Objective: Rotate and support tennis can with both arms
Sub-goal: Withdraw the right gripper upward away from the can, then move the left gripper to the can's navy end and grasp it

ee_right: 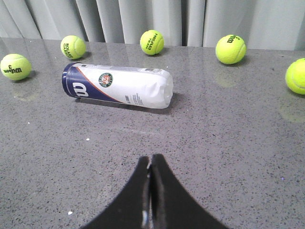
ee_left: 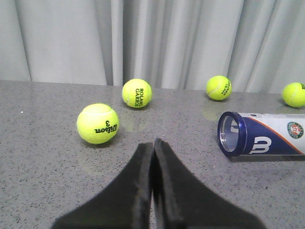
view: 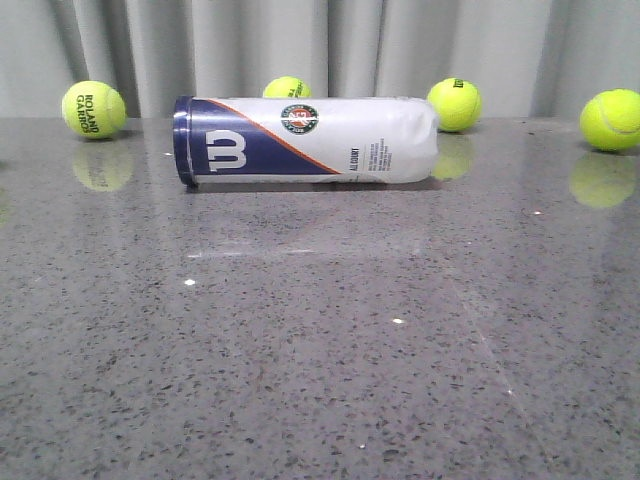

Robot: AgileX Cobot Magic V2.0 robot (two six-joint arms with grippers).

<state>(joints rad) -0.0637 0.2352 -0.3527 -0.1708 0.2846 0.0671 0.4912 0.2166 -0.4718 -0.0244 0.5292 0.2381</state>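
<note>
We stand before a grey speckled table with a pale curtain behind it. The table top is shiny and shows reflections.

Going left to right, our left gripper has its two black fingers pressed together and holds nothing. Just ahead of it and a bit to its left sits a Wilson ball. A Roland Garros ball sits farther ahead. The tennis can lies ahead of this gripper and off to its right, with its navy open mouth turned toward the gripper.

In the front view the tennis can lies on its side at the far part of the table, navy end left, white end right. It looks empty, so we think it is light. The plastic is thin and smooth, so it may roll, slip or dent if we squeeze hard. We think the two ends are the best places to hold it, one gripper at each.

Our right gripper is also closed tight and holds nothing. The can lies well ahead of it and a bit to its left. A Head ball sits far ahead, almost straight in front of this gripper, and another ball farther right.

The balls all stand apart from the can, but the Roland Garros ball and the Head ball are near its ends. We could bump them when we reach in.
</note>
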